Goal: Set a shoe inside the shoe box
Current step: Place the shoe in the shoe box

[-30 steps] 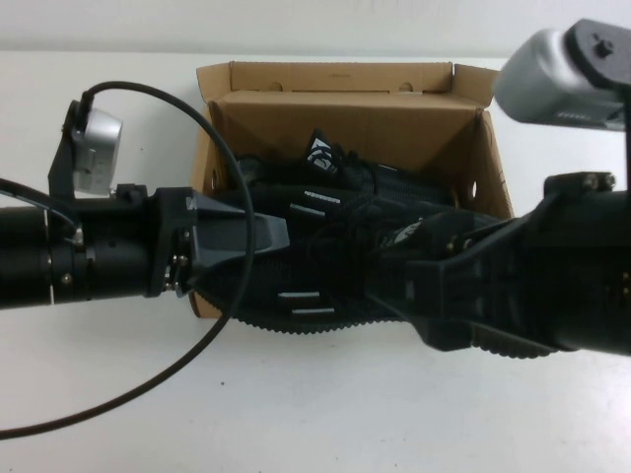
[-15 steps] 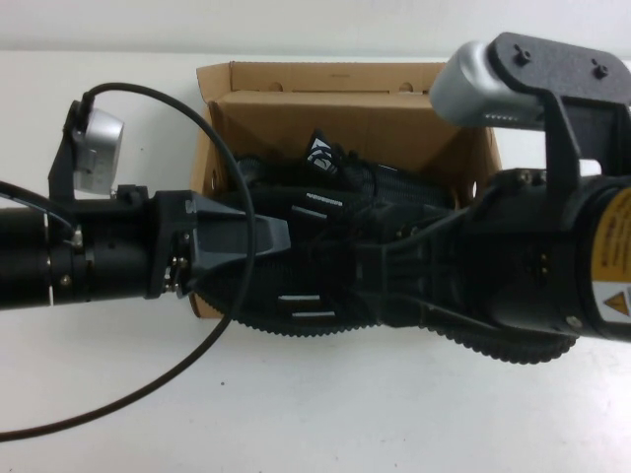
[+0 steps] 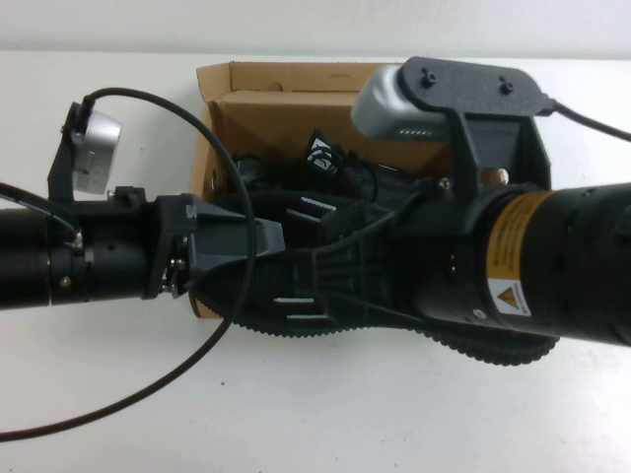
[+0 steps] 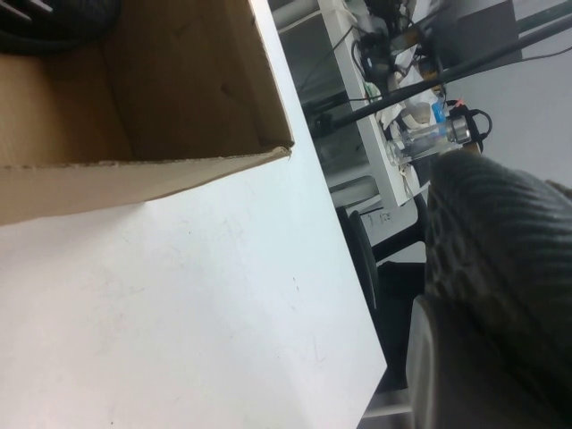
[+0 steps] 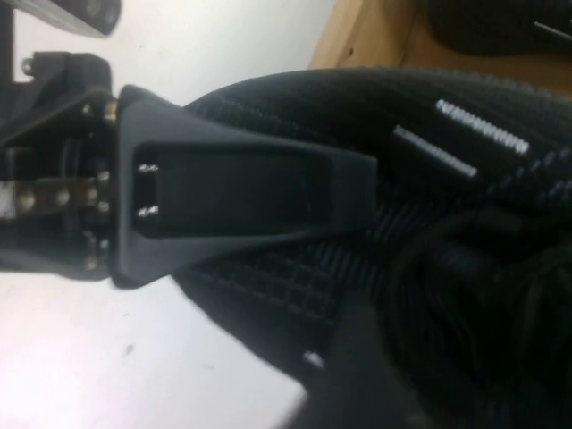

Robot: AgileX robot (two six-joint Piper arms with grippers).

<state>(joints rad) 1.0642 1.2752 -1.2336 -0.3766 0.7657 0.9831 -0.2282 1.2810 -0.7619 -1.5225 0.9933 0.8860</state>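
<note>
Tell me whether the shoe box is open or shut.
Open. The shoe box has its flap lid standing up at the back, with a black shoe inside. The left hand and right hand hold another shoe over its front edge.

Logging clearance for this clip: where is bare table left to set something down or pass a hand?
Bare table runs along the near edge, crossed only by the cable. It is crowded mid-table: the left gripper is shut on the shoe, the right gripper is against it, and both hang over the shoe box.
</note>
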